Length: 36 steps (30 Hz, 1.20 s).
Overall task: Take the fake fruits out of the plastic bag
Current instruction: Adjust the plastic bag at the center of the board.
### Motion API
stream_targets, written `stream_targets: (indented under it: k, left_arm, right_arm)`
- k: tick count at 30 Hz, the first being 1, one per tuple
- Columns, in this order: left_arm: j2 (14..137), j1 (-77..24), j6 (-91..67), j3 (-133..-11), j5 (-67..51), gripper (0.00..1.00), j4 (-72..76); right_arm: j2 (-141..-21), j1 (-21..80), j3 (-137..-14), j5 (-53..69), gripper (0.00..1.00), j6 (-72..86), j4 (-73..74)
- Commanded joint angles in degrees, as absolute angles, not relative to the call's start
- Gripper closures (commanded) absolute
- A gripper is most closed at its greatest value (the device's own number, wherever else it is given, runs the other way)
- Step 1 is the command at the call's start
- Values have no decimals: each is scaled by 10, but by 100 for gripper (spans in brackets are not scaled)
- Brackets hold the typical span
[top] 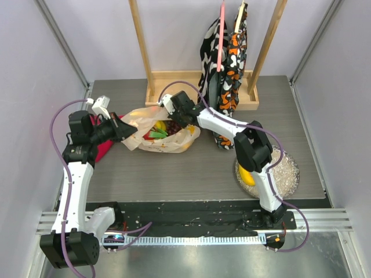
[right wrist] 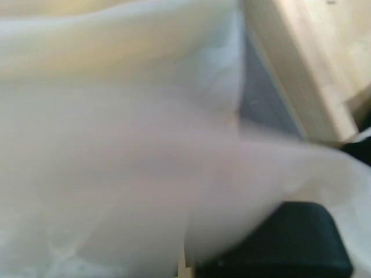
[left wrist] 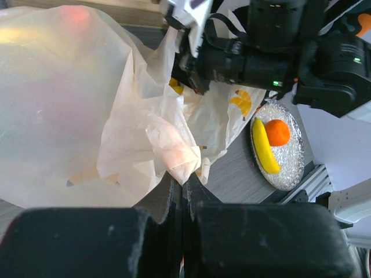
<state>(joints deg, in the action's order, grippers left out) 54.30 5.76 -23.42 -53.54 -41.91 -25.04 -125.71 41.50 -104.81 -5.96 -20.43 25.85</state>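
Clamping left tool (left wrist: 182,186) tight on the plastic bag (top: 181,139), centre left of the frame — holding closed right tool (top: 172,117) at its mouth, beside fake fruits (top: 159,128).

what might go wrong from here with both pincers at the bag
1. Left pincer pinches only thin bag film; it may slip or tear.
2. Right pincer is shut in the bag mouth, film over its camera; it may have caught film, not fruits, and drag the bag.
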Motion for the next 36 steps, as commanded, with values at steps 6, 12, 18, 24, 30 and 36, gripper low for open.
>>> stream_targets:
  k: [6, 12, 18, 24, 30, 36]
  left_arm:
    - [542, 61, -242, -531, -432, 100, -221]
    - [544, 60, -243, -526, -431, 100, -214]
    - [545, 59, -243, -533, -436, 100, -225]
    - [543, 60, -234, -542, -434, 100, -237]
    - [541, 60, -232, -551, -432, 100, -242]
    - [535, 60, -230, -552, -429, 100, -243]
  right_arm:
    - [-1058, 458, -874, 29, 77, -189, 316]
    - [-1022, 461, -785, 17, 70, -199, 318]
    - [-1041, 461, -917, 15, 71, -204, 325]
    - [-1109, 461, -1021, 16, 74, -204, 309]
    - [-1188, 461, -1042, 7, 73, -219, 305]
    - [-1208, 461, -1021, -18, 75, -234, 313]
